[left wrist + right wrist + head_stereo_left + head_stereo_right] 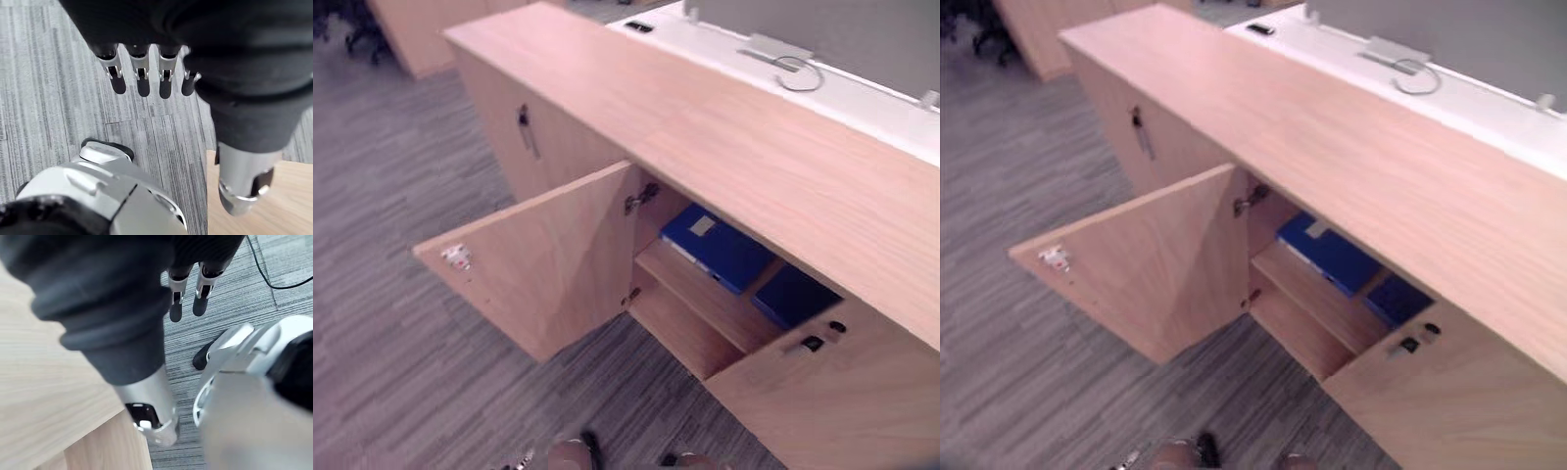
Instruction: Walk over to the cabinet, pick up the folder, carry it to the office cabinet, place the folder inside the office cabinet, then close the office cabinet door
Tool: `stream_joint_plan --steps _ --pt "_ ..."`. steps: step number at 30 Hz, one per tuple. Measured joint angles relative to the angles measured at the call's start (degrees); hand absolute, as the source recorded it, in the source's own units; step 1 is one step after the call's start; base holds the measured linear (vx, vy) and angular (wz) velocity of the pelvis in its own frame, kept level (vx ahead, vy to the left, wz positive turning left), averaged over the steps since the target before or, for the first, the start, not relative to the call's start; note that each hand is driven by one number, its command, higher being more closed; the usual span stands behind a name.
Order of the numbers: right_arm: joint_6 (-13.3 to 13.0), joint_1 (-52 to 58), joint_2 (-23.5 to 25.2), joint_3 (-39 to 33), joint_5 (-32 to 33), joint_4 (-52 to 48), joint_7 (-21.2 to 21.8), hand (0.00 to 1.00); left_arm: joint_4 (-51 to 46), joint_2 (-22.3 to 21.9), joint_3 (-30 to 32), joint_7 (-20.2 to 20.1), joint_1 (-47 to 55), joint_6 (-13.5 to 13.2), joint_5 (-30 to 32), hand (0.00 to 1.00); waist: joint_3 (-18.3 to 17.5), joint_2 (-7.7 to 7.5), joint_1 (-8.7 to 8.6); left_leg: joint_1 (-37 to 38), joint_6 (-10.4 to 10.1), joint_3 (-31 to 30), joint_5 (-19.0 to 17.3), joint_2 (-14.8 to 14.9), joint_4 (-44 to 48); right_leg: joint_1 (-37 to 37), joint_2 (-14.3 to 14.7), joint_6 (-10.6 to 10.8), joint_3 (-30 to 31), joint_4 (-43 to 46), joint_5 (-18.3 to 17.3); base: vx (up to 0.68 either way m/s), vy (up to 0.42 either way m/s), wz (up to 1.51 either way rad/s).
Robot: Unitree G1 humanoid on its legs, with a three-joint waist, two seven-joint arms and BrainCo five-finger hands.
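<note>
A low wooden office cabinet (724, 137) stands in front of me with one door (548, 259) swung wide open toward the carpet. On its upper shelf lies a blue folder (715, 245) with a pale label, and a second dark blue folder (795, 294) rests beside it to the right. My left hand (143, 73) hangs over the grey carpet with straight fingers and holds nothing. My right hand (175, 303) also hangs open and empty, close beside a light wooden panel (44, 396).
A closed door with a metal handle (526, 132) lies left of the opening, and another closed door with a lock (813, 343) lies to its right. A white desk (862, 93) with a cable loop stands behind the cabinet. An office chair (357, 29) stands far left.
</note>
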Motion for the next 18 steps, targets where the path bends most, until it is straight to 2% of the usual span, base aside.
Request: stream_joint_plan --steps 2,3,6,13,18 --pt "-0.1 -0.6 -0.8 0.0 0.0 0.0 0.0 0.00 0.0 -0.1 -0.2 -0.1 0.4 0.0 0.1 0.00 0.0 0.36 0.10 2.3 0.3 -0.8 2.6 -2.0 -4.6 0.4 -1.3 0.1 -0.4 -0.1 0.1 -0.03 0.114 0.39" --pt "-0.2 -1.1 -0.8 0.0 0.1 0.0 0.0 0.00 0.0 0.0 -0.2 -0.1 0.7 0.0 0.1 0.00 -0.4 0.55 0.04 4.3 0.5 -1.3 5.2 -3.2 -9.4 0.4 -1.8 0.2 -0.6 -0.1 0.1 -0.04 0.060 0.28" --pt "-0.2 -1.4 -0.9 0.0 1.6 0.0 -0.1 0.00 0.0 0.0 -0.2 -0.3 0.2 0.0 -0.7 0.00 -1.2 1.17 -0.52 6.5 0.4 -3.6 11.7 -3.9 -19.5 -0.9 -1.4 1.2 -2.5 -0.4 0.7 -0.05 -0.007 0.34" --pt "-0.2 -1.2 -1.5 -1.7 2.1 0.1 -0.5 0.00 1.2 0.0 0.5 -0.9 0.7 0.1 -5.7 0.00 -1.4 1.90 -0.78 7.2 -0.1 -4.3 12.6 -2.8 -19.9 -0.2 -0.1 0.8 -2.8 -0.8 1.0 -0.06 -0.047 0.03" --pt "-0.2 -1.0 -2.2 -1.8 2.1 0.0 -0.5 0.00 1.1 1.7 4.0 -1.0 -0.8 0.2 -8.0 0.00 -1.5 2.35 -1.10 8.2 -0.3 -4.2 12.7 -2.4 -19.9 1.4 0.7 0.1 -2.8 -2.1 1.5 -0.01 -0.014 -0.01"
